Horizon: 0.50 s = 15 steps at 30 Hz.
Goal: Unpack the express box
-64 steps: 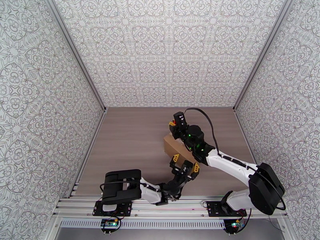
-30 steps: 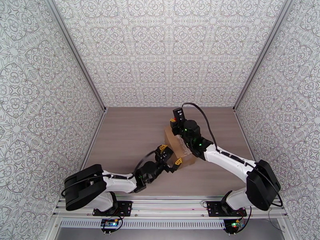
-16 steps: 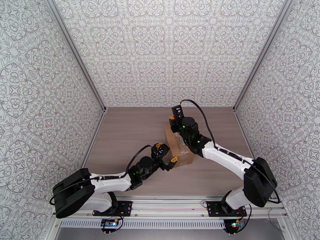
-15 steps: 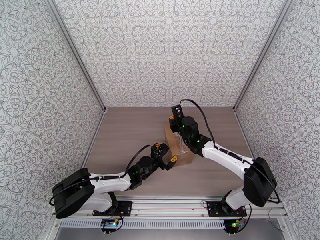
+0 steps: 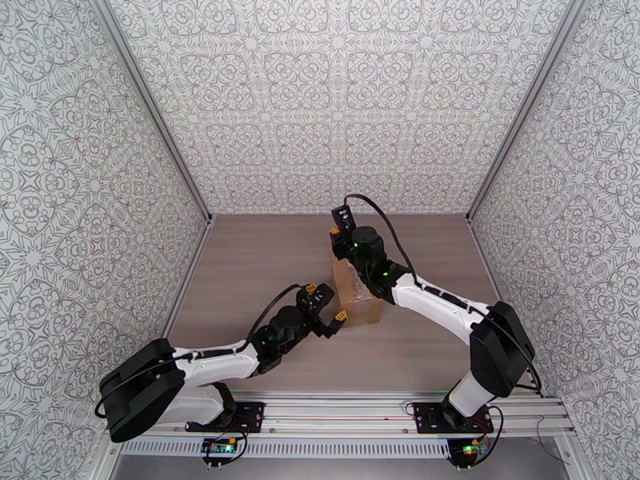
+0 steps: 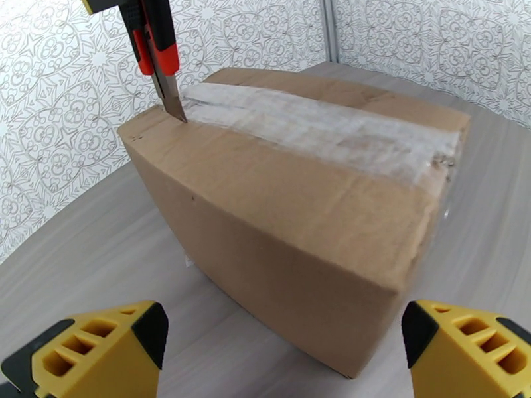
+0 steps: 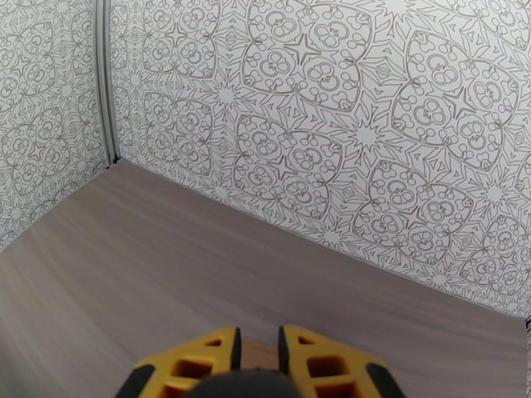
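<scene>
While gripping the knife [image 6: 159, 58] in narrowed right end effector [image 7: 257, 353], with blade on tape [image 6: 318, 124], brings wide-open left end effector [image 6: 282, 333] up, box [image 6: 299, 213] just ahead: likely bracing for cutting.

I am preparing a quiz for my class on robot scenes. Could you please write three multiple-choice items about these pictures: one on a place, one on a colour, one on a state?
1. Where is the blade tip of the utility knife?
A) at one end of the tape on top of the express box
B) in the air, far from the box
C) in the box's side wall

2. What colour are the fingers of the left gripper?
A) blue
B) yellow
C) white

3. What is the state of the left gripper?
A) shut on the box
B) shut on the knife
C) open, holding nothing

Key:
1 A, the left wrist view shows the tip at the tape's edge.
2 B, both fingers are yellow.
3 C, its fingers stand wide apart in front of the box.
</scene>
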Each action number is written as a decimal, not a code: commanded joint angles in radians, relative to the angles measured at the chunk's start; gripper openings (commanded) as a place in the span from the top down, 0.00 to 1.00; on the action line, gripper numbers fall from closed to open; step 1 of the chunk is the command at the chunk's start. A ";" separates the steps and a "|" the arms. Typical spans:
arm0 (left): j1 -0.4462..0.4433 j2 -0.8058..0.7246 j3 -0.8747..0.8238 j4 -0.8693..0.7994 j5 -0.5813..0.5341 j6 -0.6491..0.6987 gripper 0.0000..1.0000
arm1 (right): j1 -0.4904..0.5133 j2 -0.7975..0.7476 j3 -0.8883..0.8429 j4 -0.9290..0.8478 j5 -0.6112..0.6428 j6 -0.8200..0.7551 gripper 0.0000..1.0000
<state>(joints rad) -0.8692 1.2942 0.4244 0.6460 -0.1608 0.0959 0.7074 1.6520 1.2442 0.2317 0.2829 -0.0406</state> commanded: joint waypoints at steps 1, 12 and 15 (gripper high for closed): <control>0.049 -0.050 0.047 -0.046 0.122 0.039 0.01 | -0.011 0.006 0.044 0.068 0.042 -0.028 1.00; 0.154 -0.004 0.142 -0.092 0.383 0.106 0.01 | -0.022 0.023 0.099 0.047 0.048 -0.035 1.00; 0.176 0.017 0.158 -0.081 0.458 0.090 0.01 | -0.028 0.025 0.108 0.023 0.061 -0.021 1.00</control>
<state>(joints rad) -0.7151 1.2896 0.5503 0.5831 0.1741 0.1738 0.6914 1.6623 1.3106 0.2527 0.3126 -0.0608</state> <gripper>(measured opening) 0.994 0.213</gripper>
